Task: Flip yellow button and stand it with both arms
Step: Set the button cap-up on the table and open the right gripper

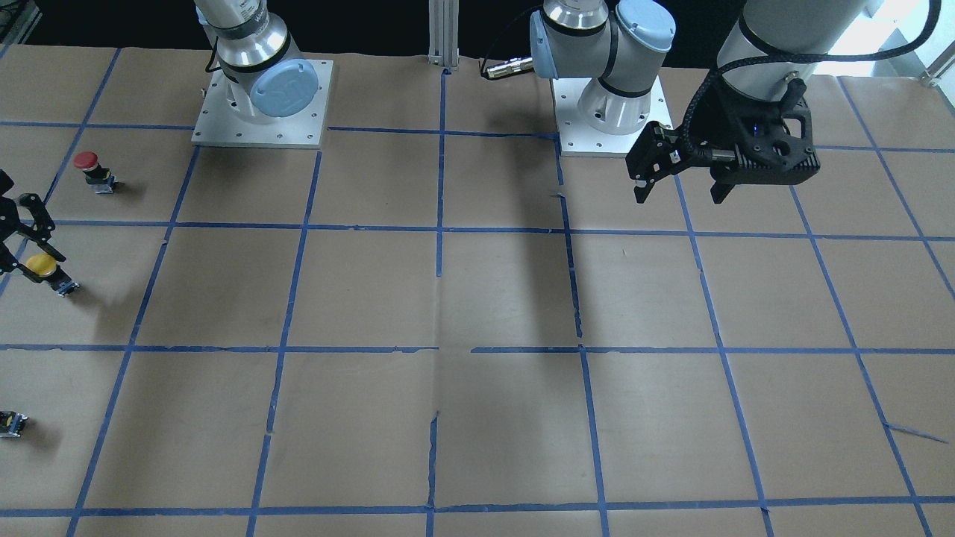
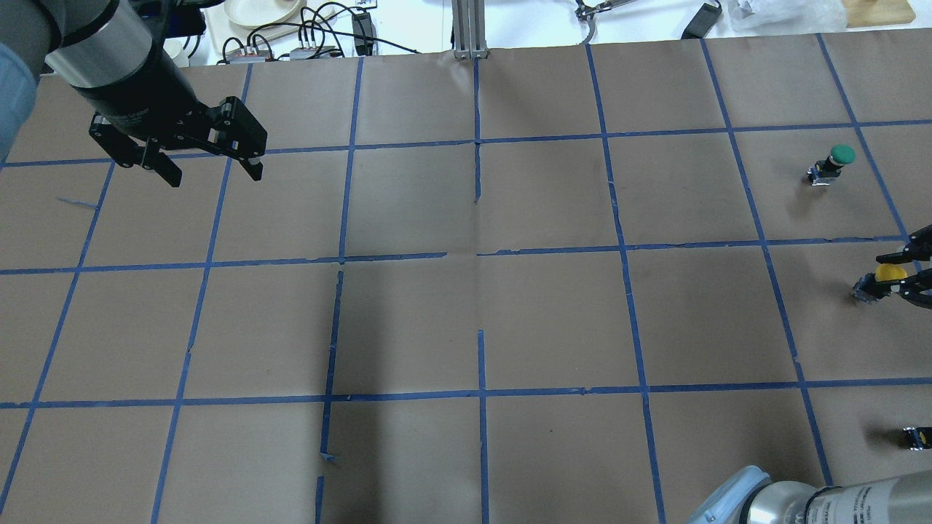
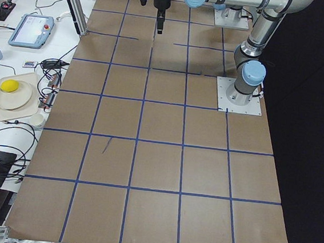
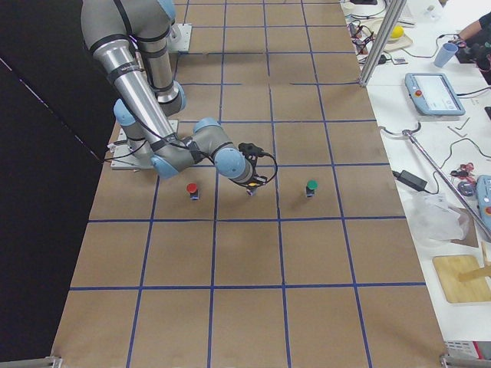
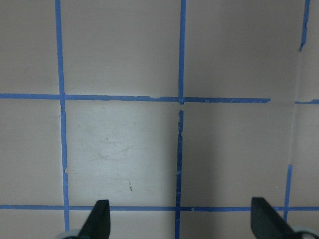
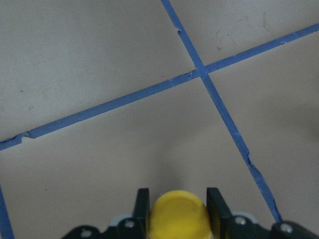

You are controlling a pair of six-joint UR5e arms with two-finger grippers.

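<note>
The yellow button [image 1: 42,265] stands on the brown paper at the table's right end, yellow cap up, grey-black body [image 1: 66,286] on the paper. It also shows in the overhead view [image 2: 890,273] and fills the bottom of the right wrist view [image 6: 179,216]. My right gripper [image 2: 903,274] is low over it, and its two fingers [image 6: 143,204] press against both sides of the cap. My left gripper [image 1: 679,195] hangs open and empty above the table's left end, far from the button; it also shows in the overhead view [image 2: 215,177] and the left wrist view [image 5: 179,214].
A red-capped button [image 1: 88,168] stands on the robot's side of the yellow one and a green-capped button [image 2: 837,159] on the far side. A small dark block [image 1: 11,423] shows partly at the view's edge. Blue tape lines grid the paper.
</note>
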